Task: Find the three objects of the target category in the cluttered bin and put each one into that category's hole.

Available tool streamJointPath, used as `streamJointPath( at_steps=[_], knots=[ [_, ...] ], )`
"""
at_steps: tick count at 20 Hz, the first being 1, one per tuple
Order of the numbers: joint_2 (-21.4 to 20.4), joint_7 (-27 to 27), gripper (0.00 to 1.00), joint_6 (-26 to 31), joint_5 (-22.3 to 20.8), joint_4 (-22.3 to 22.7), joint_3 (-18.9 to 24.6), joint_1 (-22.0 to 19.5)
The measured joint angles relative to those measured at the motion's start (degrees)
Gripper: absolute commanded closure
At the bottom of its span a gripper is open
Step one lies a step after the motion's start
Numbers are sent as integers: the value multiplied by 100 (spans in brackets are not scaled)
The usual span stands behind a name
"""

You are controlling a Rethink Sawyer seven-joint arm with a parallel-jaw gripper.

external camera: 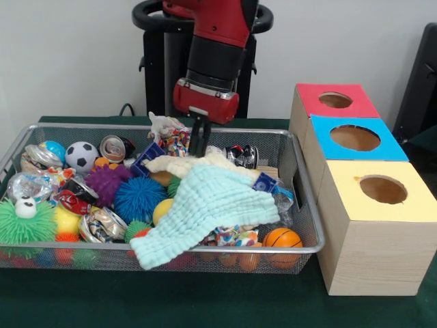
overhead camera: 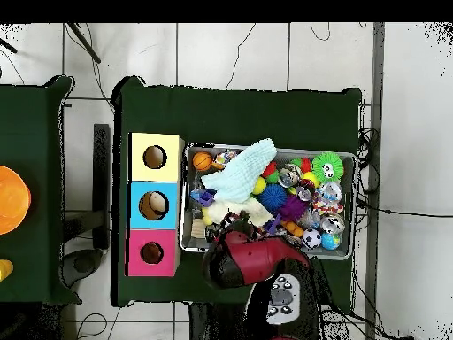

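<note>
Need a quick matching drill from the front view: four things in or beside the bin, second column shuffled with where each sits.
Things:
1. Cloth
2. Basketball
3. Soccer ball
4. Yellow box

Places:
A. back left part of the bin
B. outside the bin, nearest the camera of the three boxes
C. draped over the toys in the bin's middle, reaching the front rim
D. front right corner of the bin

Pairs: 1-C, 2-D, 3-A, 4-B
</note>
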Motion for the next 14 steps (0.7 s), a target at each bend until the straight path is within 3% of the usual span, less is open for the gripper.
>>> streamJointPath(
  at_steps=[1, 6, 7, 14],
  knots=[
    [133, 0, 100, -265, 29, 2, -184, 244],
    [403, 0, 100, -732, 184, 17, -505, 646],
    [555, 0, 0, -933, 337, 43, -663, 796],
    [675, 0, 0, -980, 516, 137, -780, 839]
  ],
)
